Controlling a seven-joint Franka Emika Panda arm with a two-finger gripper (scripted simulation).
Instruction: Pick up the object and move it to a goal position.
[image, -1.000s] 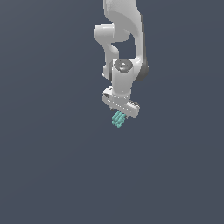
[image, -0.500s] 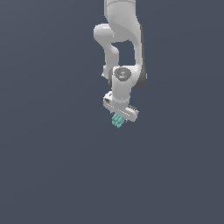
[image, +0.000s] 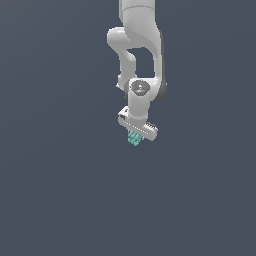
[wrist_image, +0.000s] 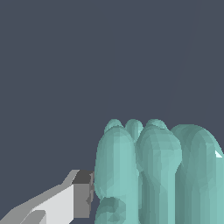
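Object (wrist_image: 153, 175) cut off by wrist view edge; second gripper finger hidden.

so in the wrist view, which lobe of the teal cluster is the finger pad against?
The outermost lobe of the teal cluster, beside the dark-tipped finger. The other lobes stand farther off; contact itself looks flush, but a second finger is out of view.

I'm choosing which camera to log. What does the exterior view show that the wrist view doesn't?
Only the exterior view shows the white arm and the whole gripper, with the teal object poking out small beneath it. Only the wrist view shows the object's rounded lobes up close, with one finger against its side; the other finger is out of frame. Both show the object at the gripper against plain dark grey.
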